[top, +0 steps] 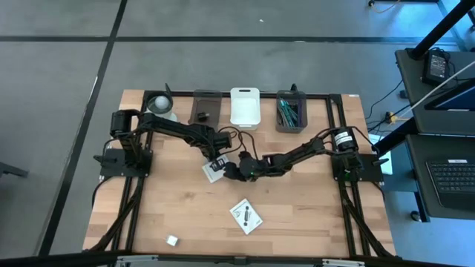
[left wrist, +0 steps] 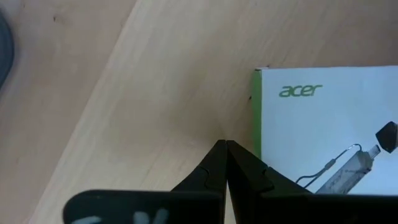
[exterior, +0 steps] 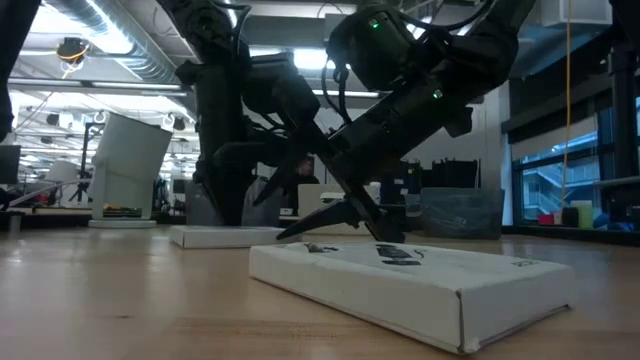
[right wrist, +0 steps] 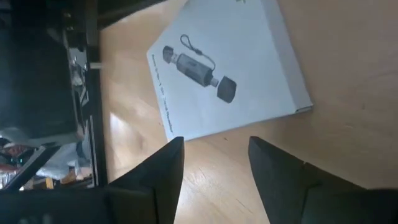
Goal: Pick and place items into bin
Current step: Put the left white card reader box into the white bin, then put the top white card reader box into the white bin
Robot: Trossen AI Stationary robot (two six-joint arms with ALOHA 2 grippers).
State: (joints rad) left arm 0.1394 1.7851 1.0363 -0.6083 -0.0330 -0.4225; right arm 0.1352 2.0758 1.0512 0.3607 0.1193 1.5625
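Wooden bench (top: 185, 215), mid-span: white packet (top: 213, 170) lying flat, left tool (top: 220, 162) pinched fully closed at its edge, gripping nothing. Right tool (top: 236, 171) just beside, partly open, empty. Second packet (top: 246, 215) nearer front; tiny white cube (top: 172, 240) near front edge.

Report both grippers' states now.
Left gripper: closed, holding nothing, beside the white packet.
Right gripper: open, empty, near the same white packet.
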